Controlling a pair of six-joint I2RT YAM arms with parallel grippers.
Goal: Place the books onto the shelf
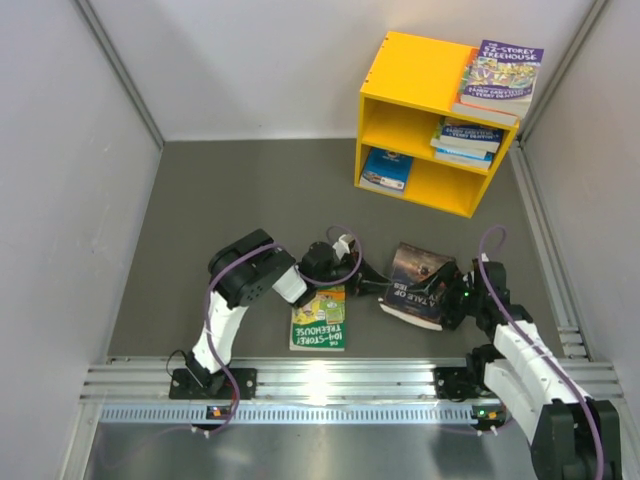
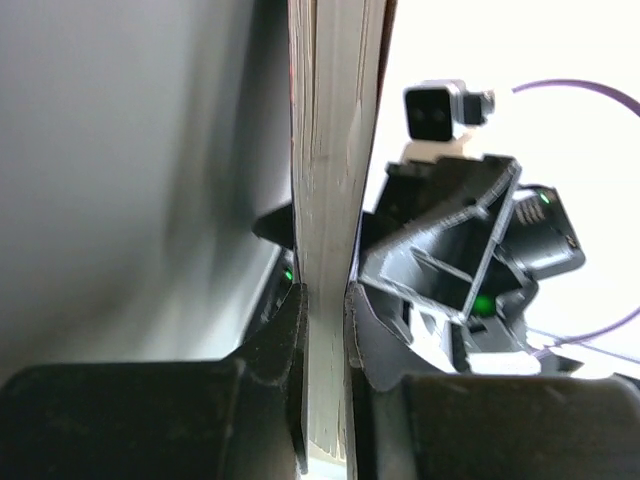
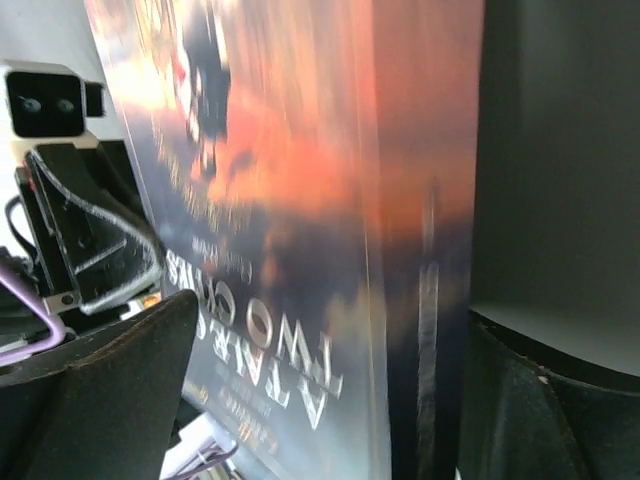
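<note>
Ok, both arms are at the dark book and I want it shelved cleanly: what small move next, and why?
Probably close the right gripper on the dark book: its jaws straddle the book wide apart, while the left gripper pinches only the page edge, a thin hold for carrying it to the shelf.

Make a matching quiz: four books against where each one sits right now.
Things:
1. green book
2. purple book
3. blue book
4. dark book

Places:
A. on top of the shelf
B. clamped in the left end effector
C. flat on the table
D. in the shelf's lower compartment

Pairs: 1-C; 2-A; 3-D; 4-B
</note>
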